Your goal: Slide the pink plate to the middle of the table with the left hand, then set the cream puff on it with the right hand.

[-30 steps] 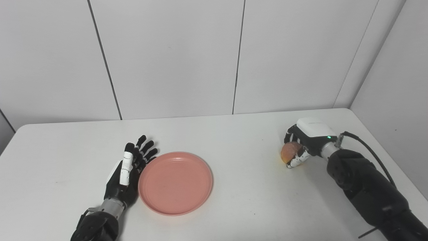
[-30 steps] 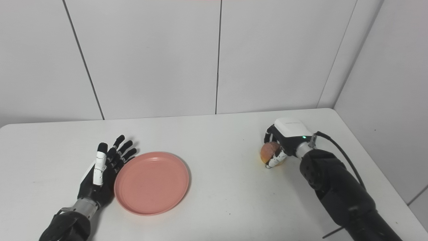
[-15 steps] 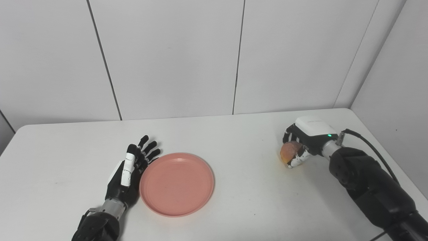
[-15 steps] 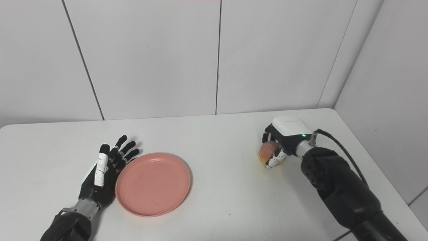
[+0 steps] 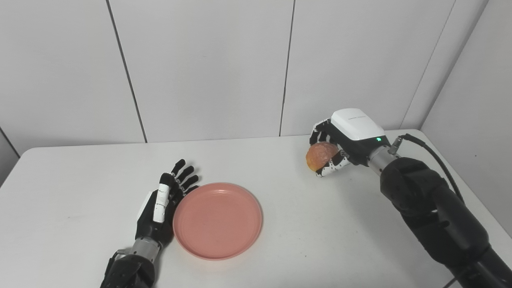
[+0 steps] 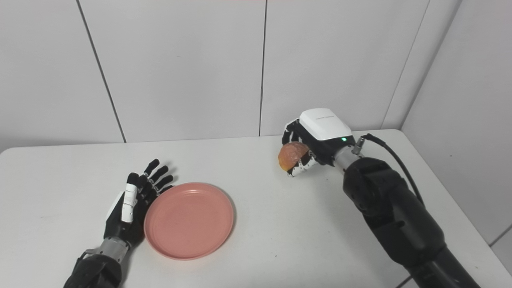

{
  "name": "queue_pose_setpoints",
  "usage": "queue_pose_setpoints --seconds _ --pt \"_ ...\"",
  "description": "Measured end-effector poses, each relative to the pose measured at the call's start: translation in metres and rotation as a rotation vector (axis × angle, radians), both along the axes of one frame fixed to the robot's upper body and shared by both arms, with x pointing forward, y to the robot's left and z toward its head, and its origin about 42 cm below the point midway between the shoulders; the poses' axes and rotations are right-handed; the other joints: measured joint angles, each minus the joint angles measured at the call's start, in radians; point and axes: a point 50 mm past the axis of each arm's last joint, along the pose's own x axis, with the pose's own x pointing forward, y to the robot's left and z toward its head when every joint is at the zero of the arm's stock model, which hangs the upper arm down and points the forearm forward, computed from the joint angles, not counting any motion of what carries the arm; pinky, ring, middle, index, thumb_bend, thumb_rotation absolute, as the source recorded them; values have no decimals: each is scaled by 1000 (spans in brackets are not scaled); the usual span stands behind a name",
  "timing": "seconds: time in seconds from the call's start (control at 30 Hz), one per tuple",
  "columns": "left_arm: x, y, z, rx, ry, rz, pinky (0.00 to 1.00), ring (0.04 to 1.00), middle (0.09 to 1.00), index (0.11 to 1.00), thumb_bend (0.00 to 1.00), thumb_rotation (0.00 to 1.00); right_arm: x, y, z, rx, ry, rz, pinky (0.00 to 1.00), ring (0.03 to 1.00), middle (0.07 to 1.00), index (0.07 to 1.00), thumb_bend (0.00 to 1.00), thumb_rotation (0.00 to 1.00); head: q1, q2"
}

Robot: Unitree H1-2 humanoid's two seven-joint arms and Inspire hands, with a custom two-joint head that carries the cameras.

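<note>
The pink plate (image 5: 218,219) lies flat on the white table (image 5: 320,240), left of the middle. My left hand (image 5: 162,206) stands edge-on against the plate's left rim, fingers straight and apart, holding nothing. The cream puff (image 5: 321,155), round and golden brown, is lifted off the table in my right hand (image 5: 344,142), whose fingers are shut around it. It hangs above the table's back right part, well to the right of the plate. In the right eye view the puff (image 6: 293,155) and plate (image 6: 189,220) show the same layout.
White wall panels stand behind the table's far edge, and a side wall runs close along its right edge. A black cable (image 5: 432,154) trails from my right wrist. Bare tabletop lies between the plate and my right hand.
My right hand has lifted the cream puff off the table and carried it up and to the left. My left hand and the plate have slid slightly to the right.
</note>
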Motion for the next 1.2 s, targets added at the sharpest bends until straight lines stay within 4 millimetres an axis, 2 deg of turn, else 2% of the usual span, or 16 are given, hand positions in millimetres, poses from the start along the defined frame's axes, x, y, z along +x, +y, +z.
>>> queue_pose_setpoints --seconds 0.13,0.2,0.27,0.37,0.5,0.6,0.77,0.87,1.2 --pt "-5 -11 -2 2 -4 2 846 869 908 907 886 919 -5 6 1 18 -11 47 395 437 512 486 518 0 104 -11" --pt "-6 -14 -3 8 -9 4 840 867 911 908 886 921 -6 9 1 40 -15 64 382 432 501 494 518 0 115 -11" --pt "-7 -17 -4 15 -11 7 831 863 910 908 884 922 -7 12 0 61 -15 90 366 426 492 503 519 0 173 -12" --pt "-9 -20 -4 31 -15 10 812 860 901 897 924 908 -9 19 -1 86 -20 141 349 417 485 513 518 0 204 -12" --pt "-11 -24 -5 32 -16 11 820 863 902 902 937 903 -6 30 -3 107 -18 172 341 416 476 515 518 0 219 -9" --pt "-11 -27 -5 40 -19 10 829 860 904 903 947 901 -4 43 -7 115 -3 199 416 435 480 506 519 0 225 -6" --pt "-12 -29 -5 43 -21 6 828 856 906 903 949 896 -6 63 -11 128 28 245 377 423 484 510 518 0 235 -5" --pt "-12 -29 -5 44 -20 7 818 853 901 898 974 895 -6 72 -13 121 45 264 430 444 486 498 519 0 247 -5" --pt "-11 -32 -6 43 -23 7 817 848 905 891 956 895 3 89 -32 129 121 296 384 429 491 501 519 0 275 -2"
